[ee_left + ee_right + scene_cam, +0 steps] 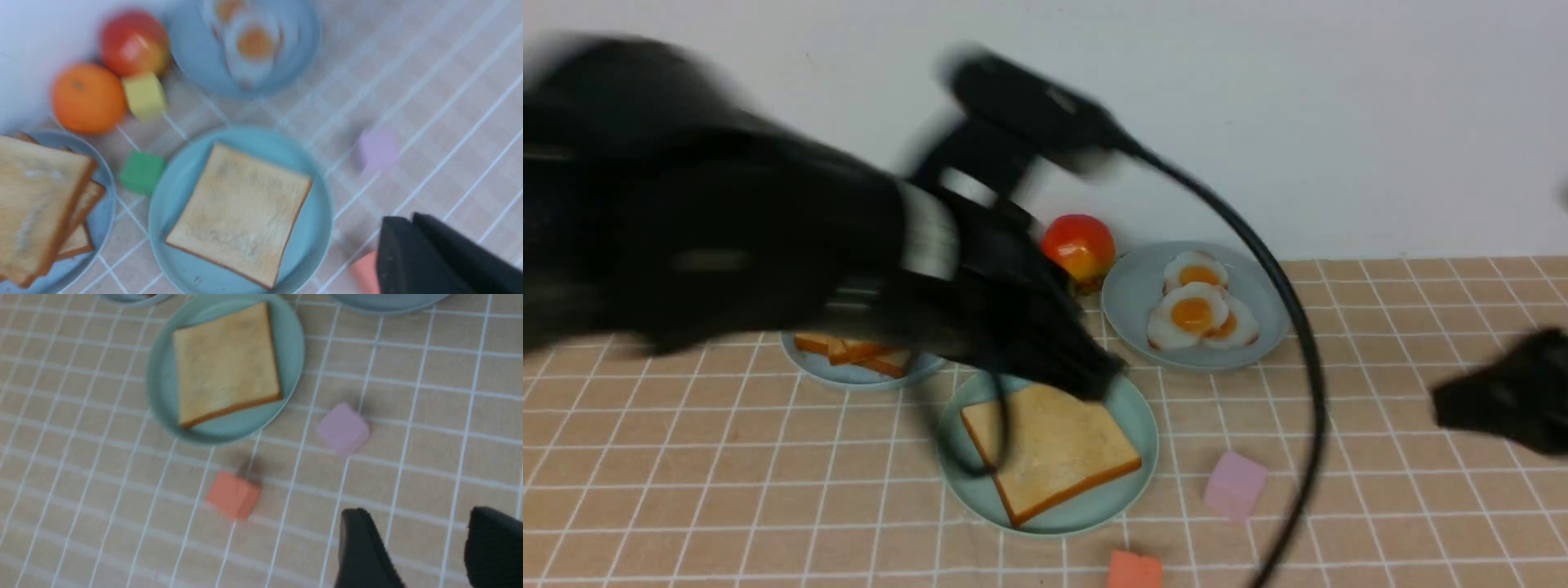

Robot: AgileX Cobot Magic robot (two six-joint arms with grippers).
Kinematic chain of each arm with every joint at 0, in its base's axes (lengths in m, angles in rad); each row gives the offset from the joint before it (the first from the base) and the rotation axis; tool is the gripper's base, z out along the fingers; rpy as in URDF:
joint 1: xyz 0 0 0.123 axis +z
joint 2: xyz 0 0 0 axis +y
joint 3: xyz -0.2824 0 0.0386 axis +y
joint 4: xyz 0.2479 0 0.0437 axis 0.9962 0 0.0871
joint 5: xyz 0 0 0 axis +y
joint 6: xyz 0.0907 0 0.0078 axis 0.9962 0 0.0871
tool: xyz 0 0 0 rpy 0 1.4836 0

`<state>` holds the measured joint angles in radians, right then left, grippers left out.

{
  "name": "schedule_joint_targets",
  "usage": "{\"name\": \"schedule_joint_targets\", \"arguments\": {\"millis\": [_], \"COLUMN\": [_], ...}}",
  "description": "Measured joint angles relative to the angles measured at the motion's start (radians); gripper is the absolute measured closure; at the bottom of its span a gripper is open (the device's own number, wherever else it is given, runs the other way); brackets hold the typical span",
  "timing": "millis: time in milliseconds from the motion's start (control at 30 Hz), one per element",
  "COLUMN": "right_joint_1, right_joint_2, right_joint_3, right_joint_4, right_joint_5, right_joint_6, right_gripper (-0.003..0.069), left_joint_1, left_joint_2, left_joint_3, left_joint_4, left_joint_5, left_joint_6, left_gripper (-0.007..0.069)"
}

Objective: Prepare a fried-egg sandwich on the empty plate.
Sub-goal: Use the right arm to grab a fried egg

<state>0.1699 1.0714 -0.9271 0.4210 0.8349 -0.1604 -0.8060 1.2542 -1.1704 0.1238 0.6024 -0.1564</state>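
Flat, moderate light falls on the tiled counter [1405, 408], with faint soft shadows beside the blocks. The left arm [809, 237] is heavily blurred in the front view; the left wrist view looks soft, its fried eggs [254, 45] smeared.

Bare tabletop [1380, 392] right of pink block [1235, 485] (blurry arm [849, 245] blocks left).
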Motion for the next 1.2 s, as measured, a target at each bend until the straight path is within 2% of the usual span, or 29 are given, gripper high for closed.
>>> {"name": "schedule_joint_targets", "arguments": {"millis": [100, 133, 300, 500, 833, 1200], "right_joint_1": [0.000, 0.000, 0.000, -0.001, -0.061, -0.078], "right_joint_2": [0.158, 0.169, 0.481, 0.777, 1.092, 1.200], "right_joint_3": [-0.040, -0.043, -0.200, -0.437, -0.761, -0.874], "right_joint_4": [0.012, 0.012, 0.047, 0.082, 0.218, 0.279], "right_joint_5": [-0.093, -0.093, -0.155, -0.172, -0.130, -0.153], "right_joint_6": [0.000, 0.000, -0.021, -0.046, -0.057, -0.066], "right_gripper": [0.0298, 0.0297, 0.0298, 0.0297, 0.0297, 0.0297], "left_joint_1": [0.000, 0.000, 0.000, 0.000, 0.000, 0.000], "left_joint_2": [-0.194, -0.194, -0.508, -0.742, -0.775, -0.775], "left_joint_3": [0.143, 0.153, 0.429, 0.619, 0.655, 0.655], "left_joint_4": [0.001, 0.000, -0.003, 0.002, 0.004, 0.004], "left_joint_5": [-0.068, -0.068, -0.214, -0.371, -0.408, -0.405], "left_joint_6": [-0.057, -0.061, -0.165, -0.189, -0.194, -0.194], "left_gripper": [0.0638, 0.0638, 0.0638, 0.0638, 0.0638, 0.0638]}}
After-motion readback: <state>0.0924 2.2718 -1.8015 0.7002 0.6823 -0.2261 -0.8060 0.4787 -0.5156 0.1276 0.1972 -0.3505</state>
